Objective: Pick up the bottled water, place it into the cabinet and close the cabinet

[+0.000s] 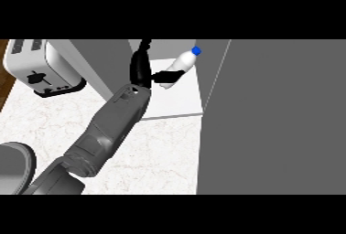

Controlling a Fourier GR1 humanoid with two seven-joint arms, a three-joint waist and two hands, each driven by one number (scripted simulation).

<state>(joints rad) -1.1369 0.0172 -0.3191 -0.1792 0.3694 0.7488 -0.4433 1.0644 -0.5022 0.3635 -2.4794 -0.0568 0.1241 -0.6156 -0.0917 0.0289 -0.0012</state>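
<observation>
Forearm in grey at the bottom left of the frame, slanting up and to the right towards the middle. Beside its lower end, at the left edge, round grey shape, cut off by the frame and not possible to identify. Beneath both, pale marbled desk, filling the lower left and centre.

At the top of the forearm, left robot hand, black, just left of centre in the upper part of the frame. Fingers pointing upward, thumb reaching right towards the lower end of the bottled water. Bottle not gripped, tilted, blue cap towards the upper right, base towards the lower left.

Bottled water within the opening of the cabinet, above its white floor; contact between bottle and floor not possible to tell. Just right of the bottle, tall grey panel covering the right side of the frame from top to bottom; cabinet door or side, not clear which.

Farthest off, in the upper left corner, silver toaster with a black base, standing on the desk, well apart from the robot hand.

No other robot hand showing.
</observation>
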